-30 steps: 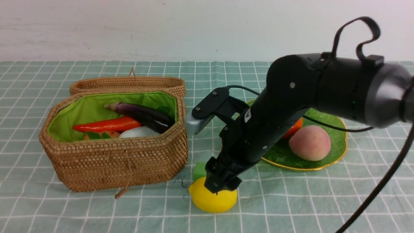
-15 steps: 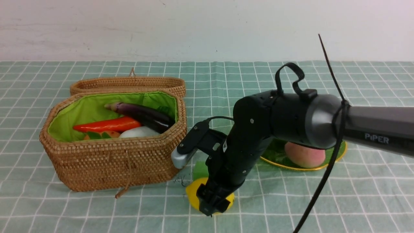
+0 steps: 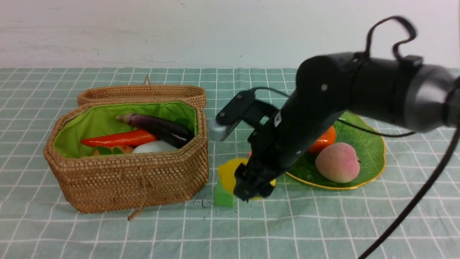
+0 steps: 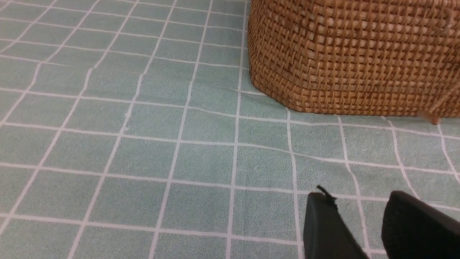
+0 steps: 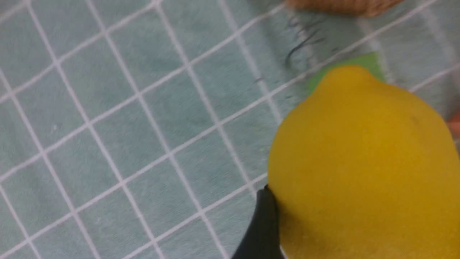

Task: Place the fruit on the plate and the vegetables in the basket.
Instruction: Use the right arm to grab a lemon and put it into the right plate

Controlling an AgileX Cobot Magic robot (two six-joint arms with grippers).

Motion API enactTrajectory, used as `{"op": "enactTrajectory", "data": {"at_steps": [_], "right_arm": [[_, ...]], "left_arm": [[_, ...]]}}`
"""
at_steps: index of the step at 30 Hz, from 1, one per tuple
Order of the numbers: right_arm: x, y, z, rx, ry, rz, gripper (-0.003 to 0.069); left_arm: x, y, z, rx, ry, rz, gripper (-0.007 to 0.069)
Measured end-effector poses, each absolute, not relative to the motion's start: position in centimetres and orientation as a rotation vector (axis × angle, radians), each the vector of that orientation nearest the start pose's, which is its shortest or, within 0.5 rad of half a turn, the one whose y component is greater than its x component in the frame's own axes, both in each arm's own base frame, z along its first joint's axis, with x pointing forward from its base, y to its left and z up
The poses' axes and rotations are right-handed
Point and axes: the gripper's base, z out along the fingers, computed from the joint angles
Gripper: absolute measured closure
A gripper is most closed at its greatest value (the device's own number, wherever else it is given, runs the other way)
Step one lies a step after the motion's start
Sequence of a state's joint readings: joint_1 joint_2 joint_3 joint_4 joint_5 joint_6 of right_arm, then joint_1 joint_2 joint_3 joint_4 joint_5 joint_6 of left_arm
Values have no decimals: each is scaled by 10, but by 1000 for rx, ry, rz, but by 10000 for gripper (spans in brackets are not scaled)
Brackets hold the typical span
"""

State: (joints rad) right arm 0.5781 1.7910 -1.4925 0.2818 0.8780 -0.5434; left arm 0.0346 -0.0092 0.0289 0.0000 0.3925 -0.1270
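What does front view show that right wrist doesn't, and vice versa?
Front only: the plate holding the peach and persimmon, the basket interior with eggplant, red chili pepper and radish, and the right arm.
Right wrist only: one fingertip pressed against the lemon's skin.
Both: the lemon held in the right gripper, the green cube, the checked tablecloth.

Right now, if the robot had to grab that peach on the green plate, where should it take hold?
Probably across the peach's round middle, coming straight down from above. It sits in the shallow plate with its top exposed, and the persimmon beside it crowds a sideways approach.
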Motion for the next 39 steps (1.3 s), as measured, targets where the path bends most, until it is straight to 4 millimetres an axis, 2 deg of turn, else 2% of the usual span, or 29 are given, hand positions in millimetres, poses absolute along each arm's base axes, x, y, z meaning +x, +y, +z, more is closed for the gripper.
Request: {"op": "enactTrajectory", "data": {"at_steps": [1,2,5,9,12,15,17,23,26,29,34,37,39], "right_arm": [[318,229,284,-1247,2319,359,66],[331,211,297,-1121,2309,355,66],[347,191,301,-978,2314,336,66],[374,161,287,-822,2359,302,66],[393,145,260,-688,2445,338,66],[399,145,244,-662,2484,357,66],[404,148,226,-637,2531,377,68],[409,149,208,-549,2592,397,68],[409,149,208,-536,2594,400,53],[409,149,208,-526,2596,402,-15],[405,147,215,-503,2613,391,-13],[400,141,231,-495,2610,341,7],[392,137,251,-487,2593,316,26]], "left_arm": [[52,2,169,-153,1890,-63,386],[52,2,169,-153,1890,-63,386],[52,2,169,-153,1890,-63,386],[52,2,169,-153,1890,-63,386],[52,2,169,-153,1890,-63,386],[52,2,169,-153,1890,-63,386],[52,2,169,-153,1890,-63,386],[52,2,169,-153,1890,-63,386],[52,2,169,-153,1890,-63,386],[52,2,169,-153,1890,-63,386],[52,2,169,-153,1890,-63,386],[52,2,169,-153,1890,-63,386],[52,2,169,-153,1890,-63,386]]}}
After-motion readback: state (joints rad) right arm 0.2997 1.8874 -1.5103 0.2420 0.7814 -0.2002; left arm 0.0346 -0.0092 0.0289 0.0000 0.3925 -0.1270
